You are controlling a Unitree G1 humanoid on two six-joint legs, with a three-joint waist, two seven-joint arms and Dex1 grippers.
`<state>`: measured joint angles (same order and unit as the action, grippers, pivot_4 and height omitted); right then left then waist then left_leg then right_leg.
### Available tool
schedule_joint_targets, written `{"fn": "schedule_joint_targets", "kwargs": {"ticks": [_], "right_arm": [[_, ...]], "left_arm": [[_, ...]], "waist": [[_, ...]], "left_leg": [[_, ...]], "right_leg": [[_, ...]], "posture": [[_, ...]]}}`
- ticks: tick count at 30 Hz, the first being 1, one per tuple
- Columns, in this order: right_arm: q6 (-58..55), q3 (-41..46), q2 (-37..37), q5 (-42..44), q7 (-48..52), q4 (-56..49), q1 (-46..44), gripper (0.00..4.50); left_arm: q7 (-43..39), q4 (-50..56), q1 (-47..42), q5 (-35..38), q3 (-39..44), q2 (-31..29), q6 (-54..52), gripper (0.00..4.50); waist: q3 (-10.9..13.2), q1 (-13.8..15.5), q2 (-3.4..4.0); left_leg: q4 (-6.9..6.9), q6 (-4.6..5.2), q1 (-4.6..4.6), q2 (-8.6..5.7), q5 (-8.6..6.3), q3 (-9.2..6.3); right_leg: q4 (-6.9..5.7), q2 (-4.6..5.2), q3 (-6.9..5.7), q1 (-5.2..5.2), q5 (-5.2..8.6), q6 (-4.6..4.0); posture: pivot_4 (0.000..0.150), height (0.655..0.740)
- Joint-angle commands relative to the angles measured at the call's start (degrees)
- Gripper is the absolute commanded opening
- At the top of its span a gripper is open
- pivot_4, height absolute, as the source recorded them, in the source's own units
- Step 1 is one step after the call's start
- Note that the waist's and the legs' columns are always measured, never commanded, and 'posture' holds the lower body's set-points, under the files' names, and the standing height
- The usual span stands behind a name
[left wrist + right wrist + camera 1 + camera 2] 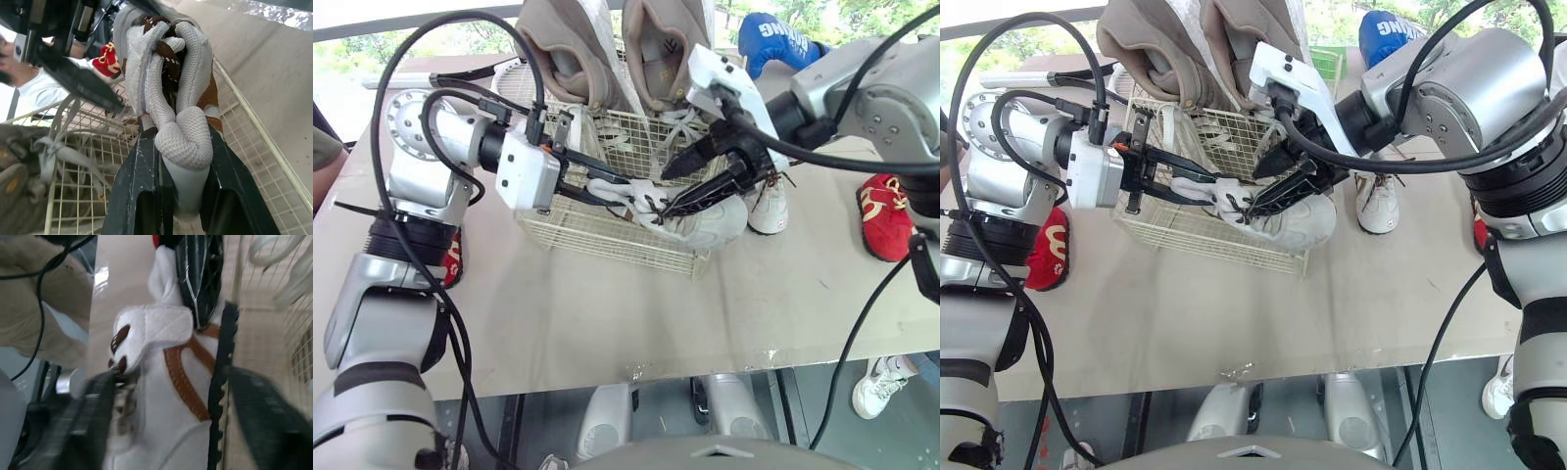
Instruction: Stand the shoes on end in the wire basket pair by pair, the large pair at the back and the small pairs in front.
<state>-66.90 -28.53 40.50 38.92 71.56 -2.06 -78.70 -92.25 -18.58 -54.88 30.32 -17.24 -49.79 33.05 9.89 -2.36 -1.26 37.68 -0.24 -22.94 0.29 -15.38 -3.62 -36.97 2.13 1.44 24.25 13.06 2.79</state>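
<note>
Left gripper [180, 134] is clamped on the collar of a small white shoe [705, 223] with brown trim. We have that shoe at the front right corner of the wire basket [607, 245], held up in the air, toe poking past the rim. Right gripper [666, 193] is at the same shoe from the other side; it doesn't grip yet. Large beige pair [568, 49] stands on end at the basket's back. Another white shoe [769, 206] sits on the table [607, 323] just right of the basket, with a red shoe [884, 213] farther right.
</note>
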Motion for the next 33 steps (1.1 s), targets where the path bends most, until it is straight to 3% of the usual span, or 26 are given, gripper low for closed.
{"fn": "schedule_joint_targets", "kwargs": {"ticks": [1, 3, 8, 10, 12, 15, 17, 20, 25, 29, 33], "right_arm": [[0.26, -0.76, 0.43, -2.11, 2.44, -0.44, -1.97, 1.28], [0.18, -1.57, 0.25, -3.16, 3.0, -1.27, -1.38, 0.24], [-0.26, 0.51, -0.11, -4.24, 2.26, -2.45, 0.57, 0.24], [-0.4, 3.58, -0.41, -3.52, 1.04, -2.73, 1.93, 0.0], [0.77, 8.92, -1.6, -1.94, -0.64, -3.46, 4.21, 0.0], [0.93, 18.47, -5.65, 1.59, -5.28, -4.79, 7.27, 0.0], [3.31, 22.61, -7.6, 2.53, -7.82, -6.68, 10.01, 0.0], [7.98, 26.91, -11.99, 2.29, -13.16, -8.23, 13.56, 0.0], [23.68, 28.81, -22.55, -2.33, -21.29, -7.62, 19.66, 0.0], [38.08, 24.2, -31.16, -11.5, -28.04, -4.8, 21.5, 0.0], [49.76, 21.58, -37.96, -18.04, -33.0, -0.42, 21.42, 0.0]], "left_arm": [[-0.25, 0.3, -2.06, 1.9, 0.14, 0.25, 2.95, 0.36], [-0.25, -0.57, -2.88, 1.72, 0.48, 1.32, 3.99, 0.36], [-0.25, -1.72, -3.68, 2.12, 3.51, 3.42, 3.0, 0.36], [2.3, -0.75, -2.8, 3.99, 6.4, 3.45, -3.52, 1.35], [8.11, 2.88, -0.55, 7.92, 9.75, 2.65, -15.13, 2.04], [16.5, 10.79, 6.17, 17.56, 15.55, -1.23, -37.31, 3.47], [23.23, 15.61, 11.48, 24.79, 20.57, -3.22, -49.18, 3.47], [32.46, 20.43, 19.79, 30.95, 28.61, -3.15, -57.42, 3.47], [44.68, 30.04, 36.16, 36.06, 42.55, -0.4, -63.14, 3.47], [46.56, 39.64, 51.53, 35.54, 50.76, 1.97, -64.84, 3.47], [48.77, 46.11, 59.98, 35.56, 54.82, 5.09, -64.69, 3.47]], "waist": [[0.0, -0.01, 0.0], [0.0, 0.0, 0.0], [0.0, 0.0, 0.0], [0.0, 0.02, 0.0], [-0.01, 0.01, -0.02], [-0.01, -0.7, -0.02], [0.0, -0.69, 0.0], [-0.02, -0.92, -0.03], [-0.04, -1.38, -0.07], [-0.05, -1.18, -0.1], [-0.07, -0.45, -0.13]], "left_leg": [[0.01, 0.0, 0.0, 0.0, 0.0, 0.0], [0.05, 0.01, 0.0, 0.0, -0.01, 0.0], [0.3, 0.06, -0.04, -0.01, -0.03, -0.01], [0.38, 0.06, -0.07, -0.01, -0.04, -0.02], [0.43, 0.08, -0.13, 0.0, -0.05, -0.06], [0.54, 0.16, -0.15, 0.0, -0.09, -0.08], [0.54, 0.16, -0.05, 0.01, -0.09, -0.17], [0.53, 0.2, -0.02, 0.04, -0.12, -0.32], [0.53, 0.19, 0.1, 0.01, -0.12, -0.39], [0.53, -0.04, 0.15, 0.0, -0.01, -0.39], [0.5, -0.07, 0.17, -0.03, 0.0, -0.34]], "right_leg": [[0.0, 0.0, 0.0, 0.0, 0.0, 0.0], [-0.01, 0.0, 0.0, 0.0, 0.0, 0.0], [-0.12, 0.0, -0.01, -0.01, 0.0, 0.0], [-0.15, 0.0, -0.03, -0.01, 0.0, 0.01], [-0.17, 0.0, -0.06, -0.01, 0.0, 0.01], [-0.5, 0.0, -0.03, 0.0, 0.02, 0.05], [-0.7, 0.01, 0.02, 0.0, 0.09, 0.11], [-0.77, 0.06, 0.03, -0.01, 0.09, 0.12], [-0.75, 0.14, 0.11, -0.02, 0.08, 0.13], [-0.71, 0.17, 0.15, 0.0, 0.08, 0.12], [-0.64, 0.25, 0.15, 0.01, 0.08, 0.12]], "posture": [[0.15, 0.74], [0.15, 0.74], [0.15, 0.74], [0.15, 0.74], [0.15, 0.74], [0.15, 0.74], [0.15, 0.74], [0.15, 0.74], [0.15, 0.74], [0.15, 0.74], [0.15, 0.74]]}}
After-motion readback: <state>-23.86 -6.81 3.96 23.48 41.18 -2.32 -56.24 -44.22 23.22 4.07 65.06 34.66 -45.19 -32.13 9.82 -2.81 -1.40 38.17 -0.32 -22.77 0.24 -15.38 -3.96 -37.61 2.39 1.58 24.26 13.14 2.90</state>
